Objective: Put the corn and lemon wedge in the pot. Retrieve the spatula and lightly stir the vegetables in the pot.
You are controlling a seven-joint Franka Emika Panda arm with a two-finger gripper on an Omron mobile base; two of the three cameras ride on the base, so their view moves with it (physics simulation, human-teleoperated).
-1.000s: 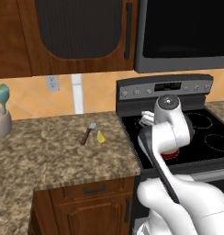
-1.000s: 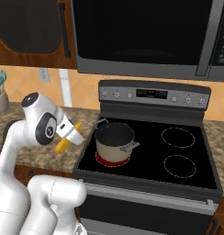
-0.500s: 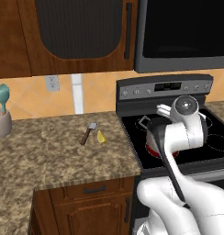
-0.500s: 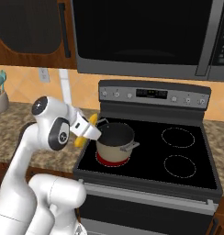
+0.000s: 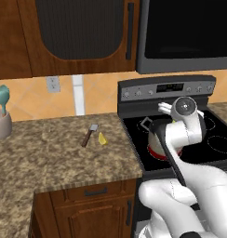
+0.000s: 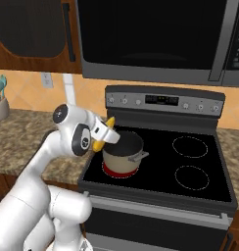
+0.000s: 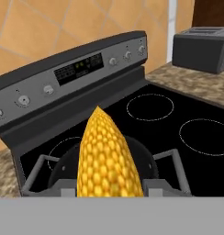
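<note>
Corn [image 7: 107, 158]: gripped between the fingers [image 6: 109, 135], held over the pot's 9 o'clock rim.
Pot [image 6: 124, 154]: on the stove's [image 6: 200, 188] front-left burner.
Lemon wedge [image 5: 102, 139]: on the surface [image 5: 50, 153], just at 3 o'clock of the spatula [image 5: 89, 135].

Pot [image 6: 122, 153] mouth, frame centre of right base view: open from above, the corn [image 6: 106, 132] in the gripper [image 6: 107, 135] at its left rim; burners at right: bare glass; spatula [image 5: 89, 135] and lemon wedge [image 5: 102, 138], centre-left of left base view: open counter all round.
</note>
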